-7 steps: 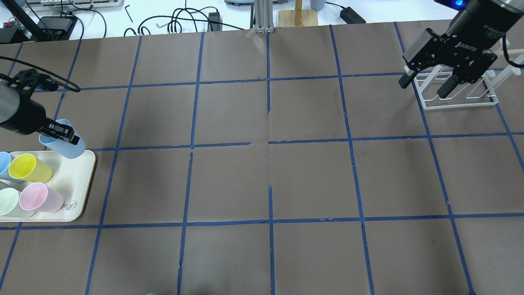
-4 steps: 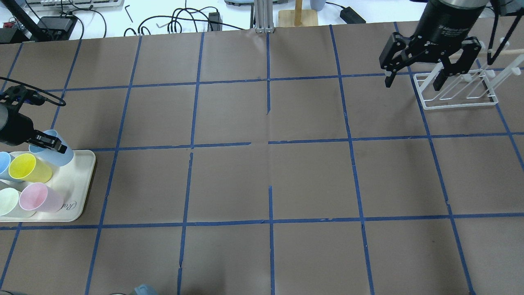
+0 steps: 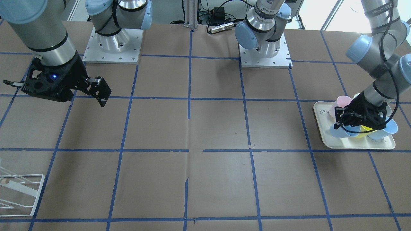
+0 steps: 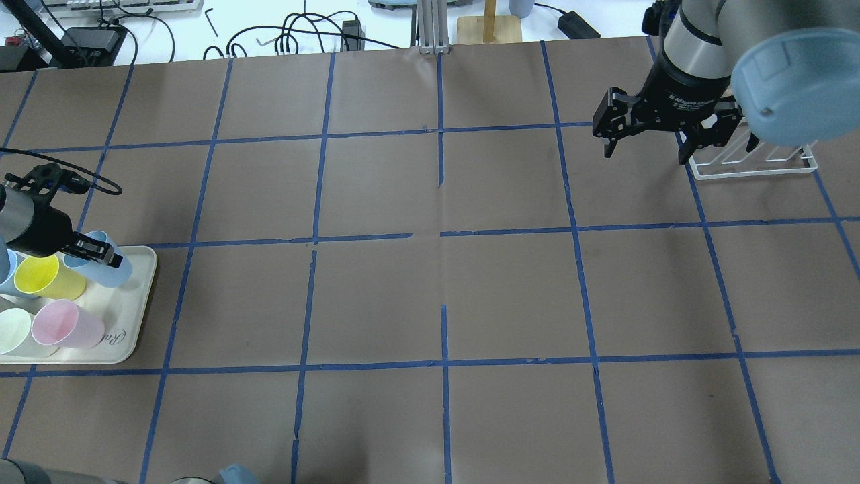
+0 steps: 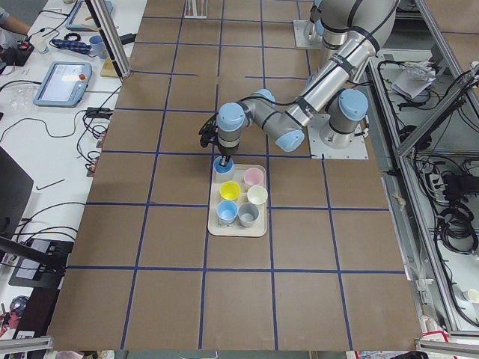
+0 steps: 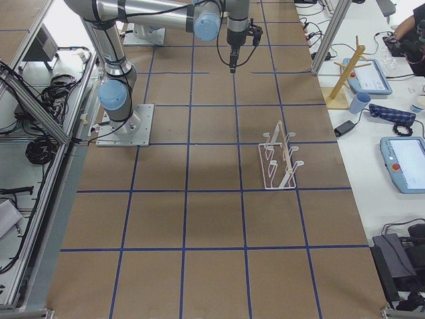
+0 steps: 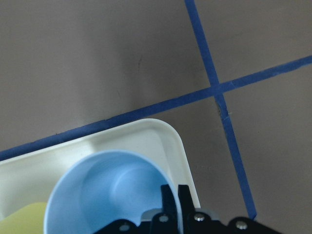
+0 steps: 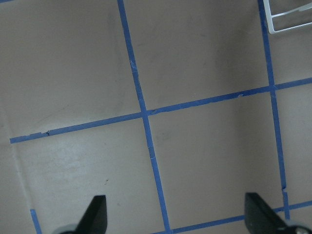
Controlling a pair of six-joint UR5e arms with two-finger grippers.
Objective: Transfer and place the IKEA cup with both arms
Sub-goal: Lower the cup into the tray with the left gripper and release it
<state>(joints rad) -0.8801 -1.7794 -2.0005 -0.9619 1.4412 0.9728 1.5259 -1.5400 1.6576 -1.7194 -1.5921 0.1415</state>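
The left tool [image 4: 94, 250] pinches the rim of the cup [image 4: 118, 268], upright directly beneath it; the right tool [image 4: 646, 152], spread, hangs far across the desk [image 4: 430, 296].

Even, bright overhead lighting, soft shadows cast on the brown table [image 4: 504, 296], far white bench [image 4: 615, 20] overexposed, right gripper [image 8: 178, 219] rendered slightly out of focus.

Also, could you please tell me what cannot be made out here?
Whether the IKEA cup rests on the tray: left wrist view, the cup's own body hides its underside.
Tray lettering: overhead view, pink cup hides most.
The rack: front-facing view, cut by the frame's edge.
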